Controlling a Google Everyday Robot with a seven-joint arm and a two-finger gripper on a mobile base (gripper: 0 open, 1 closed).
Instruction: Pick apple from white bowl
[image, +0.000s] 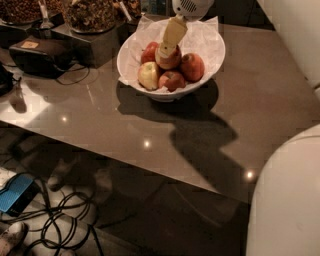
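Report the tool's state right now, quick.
Tool: down inside the white bowl, at the apple on top of the pile; open, closed or holding cannot be told.

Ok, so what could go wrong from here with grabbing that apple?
The gripper is at the apple on top of the pile, which rests against the other apples; lifting it may set them rolling in the white bowl. The crinkled paper close by could snag and drag along.
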